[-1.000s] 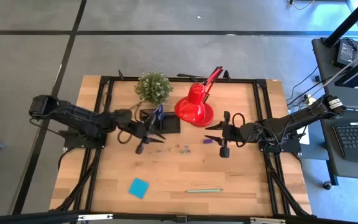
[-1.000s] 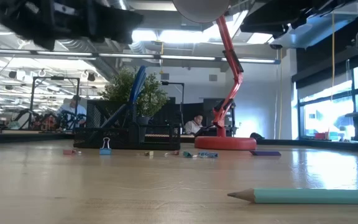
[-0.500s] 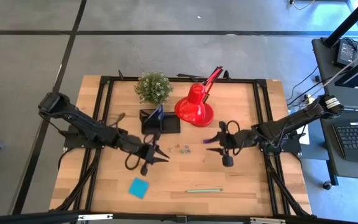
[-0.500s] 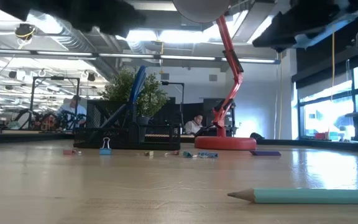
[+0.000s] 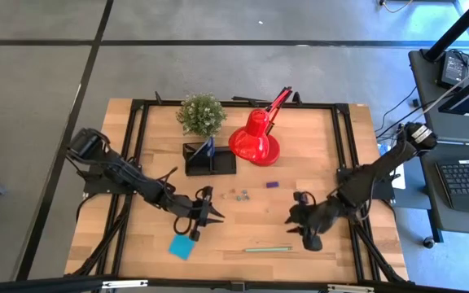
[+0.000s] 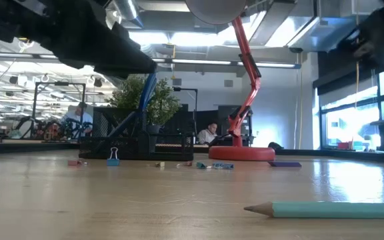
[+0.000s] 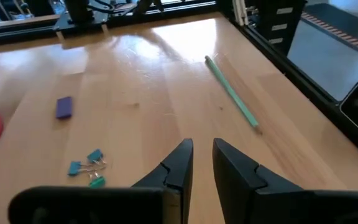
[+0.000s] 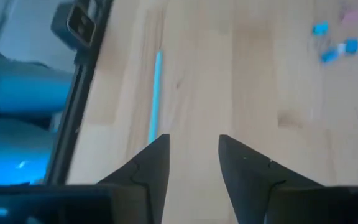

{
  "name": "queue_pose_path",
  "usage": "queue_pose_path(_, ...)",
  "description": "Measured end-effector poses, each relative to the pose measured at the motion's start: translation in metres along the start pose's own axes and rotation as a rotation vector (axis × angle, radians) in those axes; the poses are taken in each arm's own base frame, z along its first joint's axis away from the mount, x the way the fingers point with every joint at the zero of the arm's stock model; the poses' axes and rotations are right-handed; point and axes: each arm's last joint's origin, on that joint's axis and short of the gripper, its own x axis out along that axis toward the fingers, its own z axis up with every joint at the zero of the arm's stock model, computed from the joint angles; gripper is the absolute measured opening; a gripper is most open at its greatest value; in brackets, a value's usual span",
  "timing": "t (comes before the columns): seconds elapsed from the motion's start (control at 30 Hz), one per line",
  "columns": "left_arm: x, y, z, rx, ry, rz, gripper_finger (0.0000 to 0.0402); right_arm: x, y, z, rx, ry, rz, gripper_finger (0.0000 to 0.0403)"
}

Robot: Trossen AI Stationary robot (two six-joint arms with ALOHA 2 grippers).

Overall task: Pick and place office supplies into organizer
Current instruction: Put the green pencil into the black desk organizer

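Note:
The black organizer [image 5: 210, 159] stands at the back of the table with blue-handled scissors [image 5: 209, 147] sticking up out of it. A blue sticky-note pad [image 5: 181, 246] and a green pencil [image 5: 267, 249] lie flat near the front edge. A purple piece [image 5: 272, 185] and small clips [image 5: 238, 194] lie mid-table. My left gripper [image 5: 208, 213] hovers just beyond the pad, fingers slightly apart [image 7: 202, 152], nothing between them. My right gripper [image 5: 295, 221] hovers open above the pencil's right end, and its wrist view shows the pencil [image 8: 156, 93] ahead.
A red desk lamp [image 5: 255, 138] and a small green potted plant [image 5: 200, 114] stand at the back beside the organizer. Black frame rails [image 5: 137, 163] run along the table's sides. Bare wood lies between the pad and the pencil.
Both grippers have swung away from the middle of the table toward its near edge and come lower. The left one has left the organizer's front and come close to the sticky-note pad. The right one has tipped further downward over the pencil. No object has moved.

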Motion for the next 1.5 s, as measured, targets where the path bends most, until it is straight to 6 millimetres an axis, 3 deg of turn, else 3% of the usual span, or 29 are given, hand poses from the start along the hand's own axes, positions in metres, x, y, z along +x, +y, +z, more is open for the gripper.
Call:
queue_pose_path(0.13,0.001,-0.003,0.001,-0.004,-0.027,0.021,0.0057,-0.007,0.025,0.015,-0.011,0.129,-0.047,0.0141)
queue_pose_path(0.23,0.001,-0.002,0.0,-0.007,-0.028,0.048,0.0057,-0.001,0.041,0.025,-0.051,0.231,-0.102,0.0141)
queue_pose_path(0.57,0.001,-0.002,0.0,-0.044,-0.024,0.059,0.0057,0.063,0.072,0.015,-0.027,0.53,-0.163,0.0141)
queue_pose_path(0.97,0.001,-0.002,-0.004,-0.035,0.017,0.061,0.0056,0.097,0.073,0.001,-0.001,0.612,-0.226,0.0141)
queue_pose_path(1.5,0.001,-0.002,-0.005,-0.038,0.028,0.061,0.0056,0.099,0.073,-0.001,0.017,0.634,-0.221,0.0141)
